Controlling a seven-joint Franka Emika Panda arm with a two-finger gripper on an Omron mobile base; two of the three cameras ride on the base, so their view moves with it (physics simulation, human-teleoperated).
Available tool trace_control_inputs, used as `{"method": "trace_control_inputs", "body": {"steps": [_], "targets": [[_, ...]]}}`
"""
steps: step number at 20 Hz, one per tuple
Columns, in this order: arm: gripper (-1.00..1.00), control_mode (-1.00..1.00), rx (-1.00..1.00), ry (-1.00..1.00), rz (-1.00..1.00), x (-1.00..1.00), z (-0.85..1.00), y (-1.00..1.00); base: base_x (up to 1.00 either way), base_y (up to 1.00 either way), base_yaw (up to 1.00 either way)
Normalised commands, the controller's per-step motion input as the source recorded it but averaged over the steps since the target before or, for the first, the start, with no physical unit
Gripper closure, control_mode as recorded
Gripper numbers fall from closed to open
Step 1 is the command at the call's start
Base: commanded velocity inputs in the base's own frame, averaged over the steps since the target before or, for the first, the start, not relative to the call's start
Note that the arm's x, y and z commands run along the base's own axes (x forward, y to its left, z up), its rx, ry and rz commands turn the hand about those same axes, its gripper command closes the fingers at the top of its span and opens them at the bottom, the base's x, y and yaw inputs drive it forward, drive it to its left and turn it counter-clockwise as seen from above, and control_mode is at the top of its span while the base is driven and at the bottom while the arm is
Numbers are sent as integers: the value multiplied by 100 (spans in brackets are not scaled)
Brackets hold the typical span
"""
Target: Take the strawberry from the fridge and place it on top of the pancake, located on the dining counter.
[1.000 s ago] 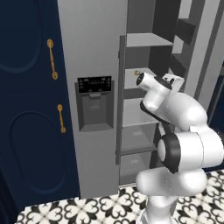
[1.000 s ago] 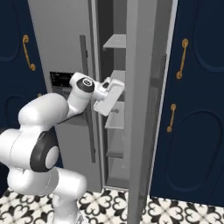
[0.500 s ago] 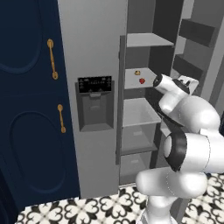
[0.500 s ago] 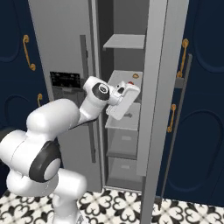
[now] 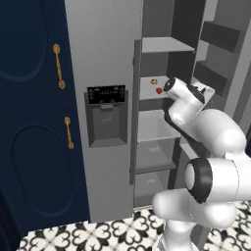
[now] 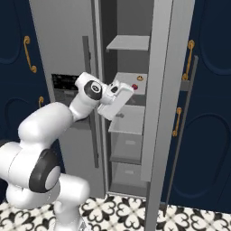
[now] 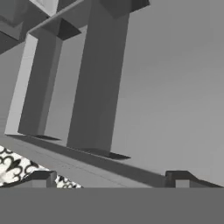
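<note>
Early going: the tall grey fridge (image 5: 105,59) stands open, the tiny red strawberry (image 5: 159,90) sits untouched on its middle shelf at ten o'clock from the white arm's gripper (image 7: 109,177), jaws spread wide and empty, pickup and pancake delivery still ahead.

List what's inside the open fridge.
Inside the fridge, grey shelves; the second shelf down holds the strawberry and, beside it, a small yellowish item too small to identify. The arm hides part of the lower shelves; drawer contents cannot be seen.
</note>
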Motion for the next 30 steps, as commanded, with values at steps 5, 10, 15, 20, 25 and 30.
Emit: {"method": "trace_control_inputs", "body": {"steps": [5,10,15,20,25,30], "targets": [[-100,-100,53,1,0,0,-5,93,0,0,0],[-100,-100,92,-4,-12,-54,-32,96,0,0,0],[-100,-100,36,-29,-5,-100,55,6,0,0,0],[-100,-100,6,-10,0,-100,58,29,0,0,0],[-100,-100,4,0,-17,-99,18,58,0,0,0],[-100,-100,10,16,-20,-54,0,1,0,0,0]]}}
